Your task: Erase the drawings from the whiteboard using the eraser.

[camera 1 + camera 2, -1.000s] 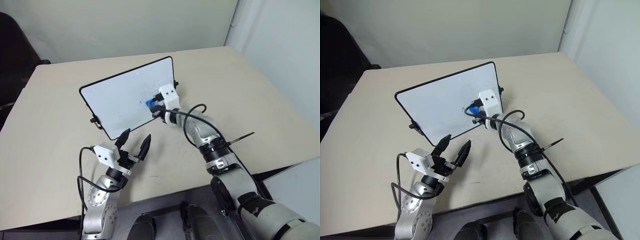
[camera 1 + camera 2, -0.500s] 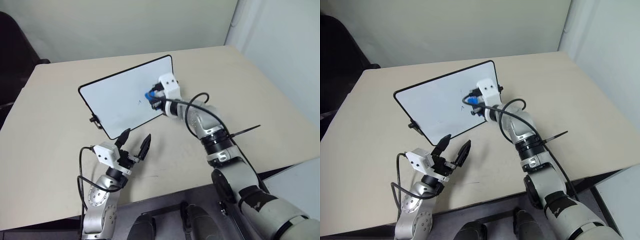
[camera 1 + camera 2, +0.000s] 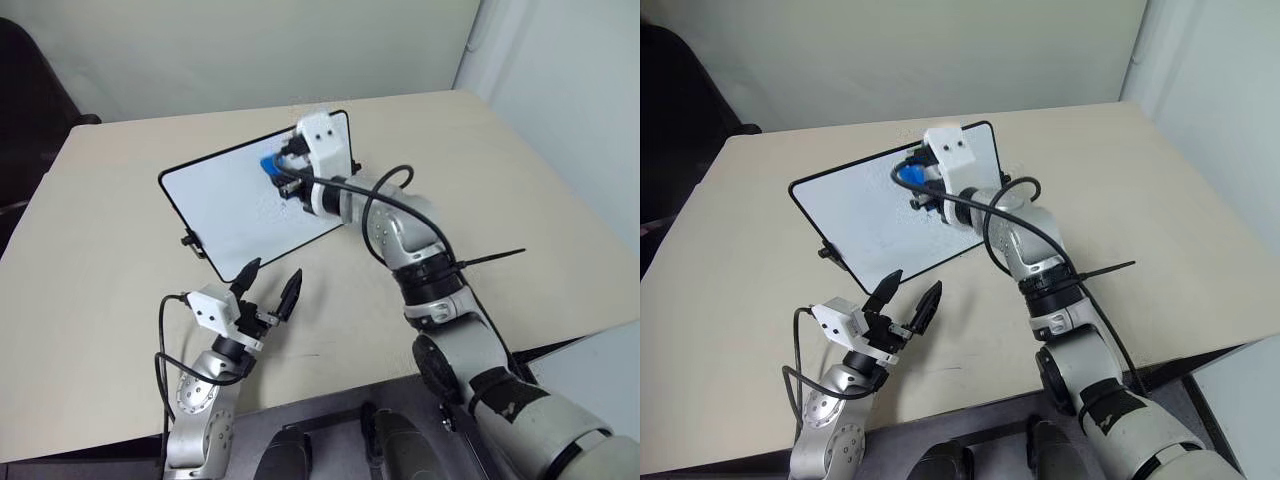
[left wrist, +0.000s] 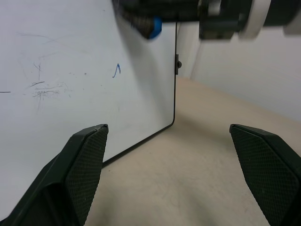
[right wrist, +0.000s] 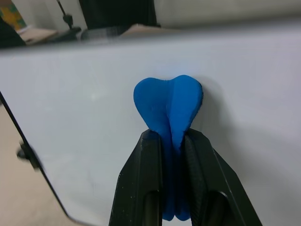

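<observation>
The whiteboard stands tilted on the table, white with a thin black frame. My right gripper is shut on the blue eraser, which presses against the board's upper right part. In the right wrist view the squeezed eraser bulges between the two black fingers, flat on the board. A small blue stroke of the drawings sits on the board below the eraser, with faint grey smudges further left. My left gripper stands open in front of the board's near corner, holding nothing.
The beige table stretches wide to the right of the board and in front of it. A dark chair stands beyond the table's left edge. A pale wall rises at the right.
My right gripper has carried the eraser up and to the left across the board, from near its right edge to its upper part. The left gripper has stayed still.
</observation>
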Controlling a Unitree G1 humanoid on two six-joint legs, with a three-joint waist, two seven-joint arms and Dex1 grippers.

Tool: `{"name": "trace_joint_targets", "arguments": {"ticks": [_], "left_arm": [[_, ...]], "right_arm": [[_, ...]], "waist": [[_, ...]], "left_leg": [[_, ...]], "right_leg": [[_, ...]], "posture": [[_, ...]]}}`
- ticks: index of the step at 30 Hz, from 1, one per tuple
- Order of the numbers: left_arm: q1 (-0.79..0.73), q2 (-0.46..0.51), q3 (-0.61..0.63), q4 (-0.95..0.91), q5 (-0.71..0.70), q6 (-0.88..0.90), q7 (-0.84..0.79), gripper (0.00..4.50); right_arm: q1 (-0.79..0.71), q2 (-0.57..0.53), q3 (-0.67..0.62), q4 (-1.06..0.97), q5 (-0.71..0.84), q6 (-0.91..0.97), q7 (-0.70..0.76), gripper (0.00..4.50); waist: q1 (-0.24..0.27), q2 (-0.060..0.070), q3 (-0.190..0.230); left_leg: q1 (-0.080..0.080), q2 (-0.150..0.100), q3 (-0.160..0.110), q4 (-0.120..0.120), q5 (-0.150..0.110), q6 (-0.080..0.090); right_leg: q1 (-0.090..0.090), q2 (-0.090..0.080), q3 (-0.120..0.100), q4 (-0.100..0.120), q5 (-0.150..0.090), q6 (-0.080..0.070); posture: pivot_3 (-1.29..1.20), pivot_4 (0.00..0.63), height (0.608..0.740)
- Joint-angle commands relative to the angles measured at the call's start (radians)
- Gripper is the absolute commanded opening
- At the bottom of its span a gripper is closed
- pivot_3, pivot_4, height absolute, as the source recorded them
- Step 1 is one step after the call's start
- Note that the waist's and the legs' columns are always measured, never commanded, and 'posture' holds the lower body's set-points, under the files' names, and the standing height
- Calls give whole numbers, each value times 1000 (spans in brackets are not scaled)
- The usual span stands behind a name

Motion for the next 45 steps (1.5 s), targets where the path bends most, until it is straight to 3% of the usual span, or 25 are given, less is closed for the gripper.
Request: {"name": "trace_joint_targets", "arguments": {"ticks": [1,15,34,45], "left_arm": [[5,-2,1,-27,-3,-13,2,4500],[-6,2,0,-12,-4,-12,-8,4500],[-19,-3,-5,7,-3,-12,-9,4500],[-17,-4,-3,2,-3,-12,-8,4500]], "right_arm": [[14,7,22,49,-26,-28,-16,351],[63,8,92,90,-69,-25,7,351],[-88,-43,-60,-36,9,21,-19,351],[70,8,106,-20,-30,43,15,351]], "waist": [[0,0,0],[0,0,0],[0,0,0],[0,0,0]], "left_leg": [[0,0,0,0,0,0],[5,0,-1,0,4,0],[2,0,-1,-1,2,-1],[1,0,0,0,1,-1]], "right_leg": [[0,0,0,0,0,0],[3,1,0,1,-1,4],[1,1,0,0,-2,5],[0,1,0,0,0,2]], "posture": [[0,150,737],[0,150,737],[0,150,737],[0,150,737]]}}
